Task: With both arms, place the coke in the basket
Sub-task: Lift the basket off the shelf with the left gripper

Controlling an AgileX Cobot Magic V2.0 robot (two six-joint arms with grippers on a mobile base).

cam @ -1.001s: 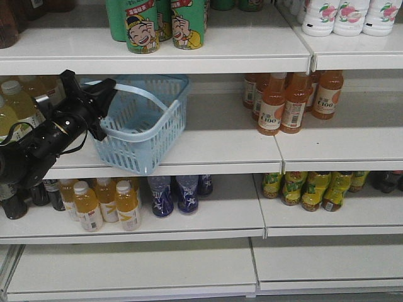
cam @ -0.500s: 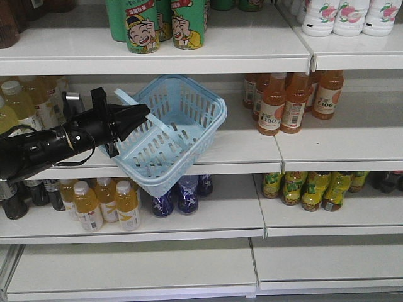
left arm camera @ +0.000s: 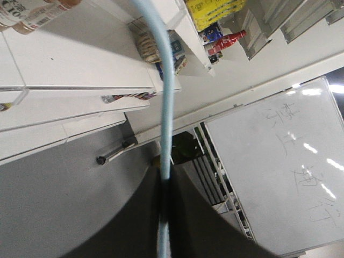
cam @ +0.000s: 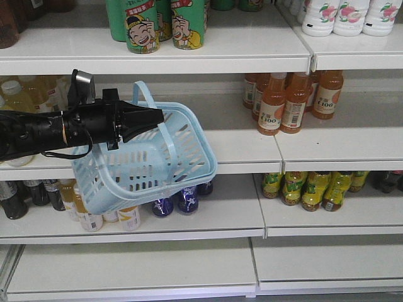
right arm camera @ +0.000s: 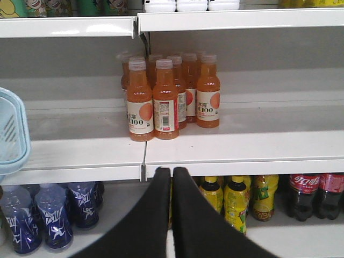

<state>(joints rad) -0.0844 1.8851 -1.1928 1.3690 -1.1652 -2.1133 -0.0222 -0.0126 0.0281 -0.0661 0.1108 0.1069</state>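
Left gripper [cam: 157, 117]: comes in from the left, clamped on the basket handle [left arm camera: 167, 80].
Basket [cam: 126, 179]: light blue, tilted, hanging at the middle shelf [cam: 239, 157] front edge.
Coke [left arm camera: 227, 40]: dark bottles with red labels on the lower shelf, seen at the right edge of the right wrist view.
Right gripper [right arm camera: 172, 174]: fingers together, facing the orange bottles [right arm camera: 156, 99].

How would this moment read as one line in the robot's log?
left gripper: shut on basket handle | basket: tilted, empty, in front of shelves | right gripper: shut, empty | coke: on lower shelf, not grasped
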